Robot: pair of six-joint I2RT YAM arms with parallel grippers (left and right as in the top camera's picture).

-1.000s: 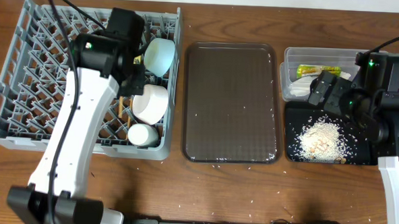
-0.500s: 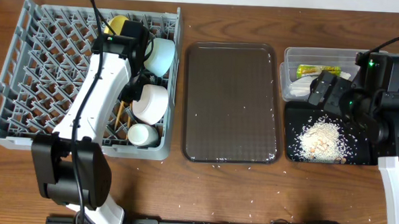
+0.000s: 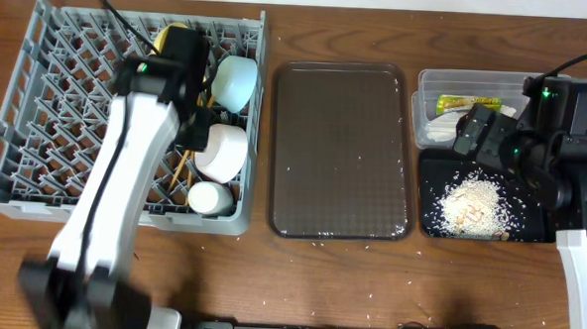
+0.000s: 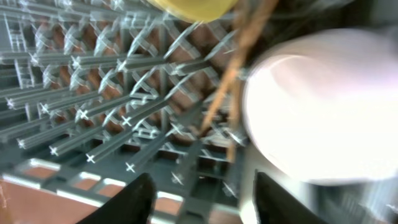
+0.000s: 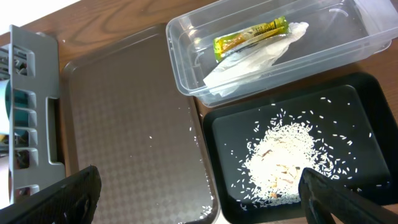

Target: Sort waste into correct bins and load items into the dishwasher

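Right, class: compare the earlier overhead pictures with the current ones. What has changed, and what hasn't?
The left gripper has opened over the dish rack, letting go of the chopsticks, which now lie slanted in it beside the white bowl. The right gripper, light blue bowl, small cup and rice on the black tray stayed put.

1. A dark brown serving tray (image 3: 342,152) lies flat near the middle of the table (image 3: 368,287), its long sides running from the near edge toward the far one.
2. The tray is rectangular with rounded corners and a low raised rim, and its floor has a fine dotted texture that shows best from the right wrist camera (image 5: 130,124).
3. The table is reddish-brown wood with grain running left to right; a strip of it shows beyond the tray's far rim (image 5: 93,15).
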